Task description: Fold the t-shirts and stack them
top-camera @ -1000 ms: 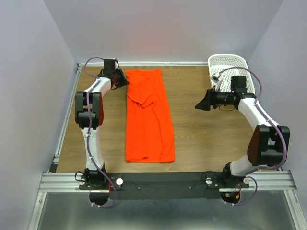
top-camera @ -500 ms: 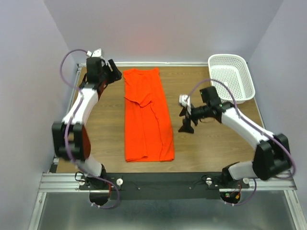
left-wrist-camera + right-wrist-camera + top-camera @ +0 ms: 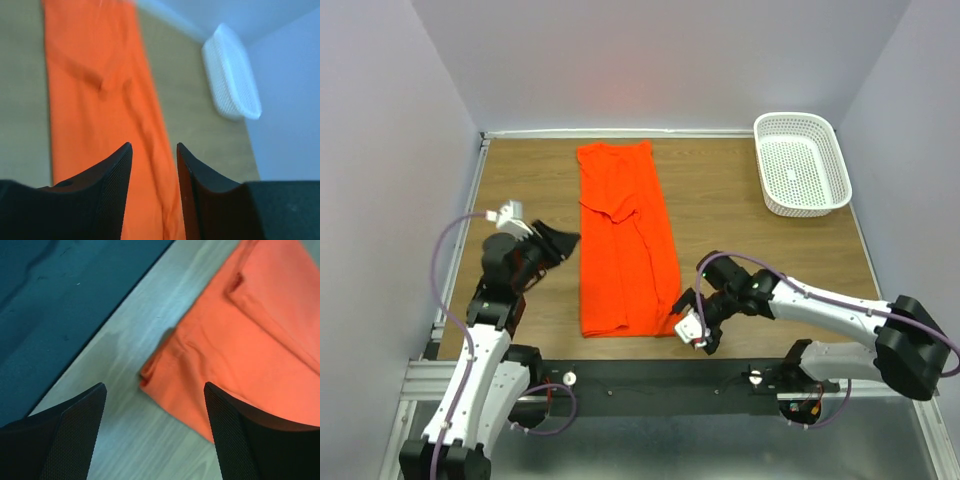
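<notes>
One shirt: the orange t-shirt (image 3: 625,240) lies flat on the table (image 3: 750,230) as a long skinny strip, left of centre. The neck end is toward the far wall and the hem is toward the arm bases.
Why so skinny: both sides look tucked in lengthwise, with a sleeve doubled over near the far end. My guess is the crosswise fold is what's left for you, and nothing is stacked yet.
Right gripper (image 3: 695,320): the fingers are spread wide and empty, low over the near right corner of the hem. In the wrist view that corner sits right in the gap between them, so it reads like a line-up for a corner pinch.
Left gripper (image 3: 560,243): the jaws are apart with a clear gap and nothing in them. It hangs just off the shirt's left edge about halfway along, not touching the cloth and pointing across it.
Mismatch: your two grippers aren't level, since the right one is at the hem and the left one is mid-length. You'd probably want the left at the near left corner before lifting.
Corner detail: the near right corner is a bit rumpled and layered. If you catch only the top layer, I'd expect the side fold to fall open.
Basket (image 3: 800,165): it's white and sits in the far right corner, well apart from the shirt and both arms.
</notes>
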`<state>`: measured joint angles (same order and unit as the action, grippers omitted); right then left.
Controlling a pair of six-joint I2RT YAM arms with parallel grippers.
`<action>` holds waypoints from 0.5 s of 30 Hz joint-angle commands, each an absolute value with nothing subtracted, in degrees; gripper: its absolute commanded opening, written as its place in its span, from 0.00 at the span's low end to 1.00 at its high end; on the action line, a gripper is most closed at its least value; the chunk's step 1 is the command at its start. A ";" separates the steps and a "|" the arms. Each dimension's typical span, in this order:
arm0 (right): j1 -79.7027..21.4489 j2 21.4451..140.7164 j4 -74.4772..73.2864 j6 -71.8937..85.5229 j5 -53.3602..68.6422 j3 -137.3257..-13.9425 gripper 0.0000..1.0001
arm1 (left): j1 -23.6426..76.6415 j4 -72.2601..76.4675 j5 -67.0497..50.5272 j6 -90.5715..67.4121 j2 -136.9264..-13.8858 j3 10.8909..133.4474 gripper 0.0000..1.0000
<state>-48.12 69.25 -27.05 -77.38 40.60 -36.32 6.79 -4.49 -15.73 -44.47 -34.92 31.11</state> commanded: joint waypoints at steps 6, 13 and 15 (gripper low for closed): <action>-54.93 75.23 -20.57 -74.27 28.39 -34.37 0.80 | 9.40 -40.21 -14.16 -53.54 -36.02 33.11 0.60; -56.78 78.66 -18.02 -72.25 25.84 -35.16 0.75 | 14.76 -44.91 -12.31 -56.77 -38.84 32.78 0.65; -56.78 78.93 -17.67 -71.37 25.66 -34.98 0.73 | 17.13 -44.48 -10.82 -60.27 -41.12 32.00 0.65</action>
<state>-56.14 77.54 -19.79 -73.34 28.60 -35.07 13.65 -40.21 -14.26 -54.41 -38.37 33.15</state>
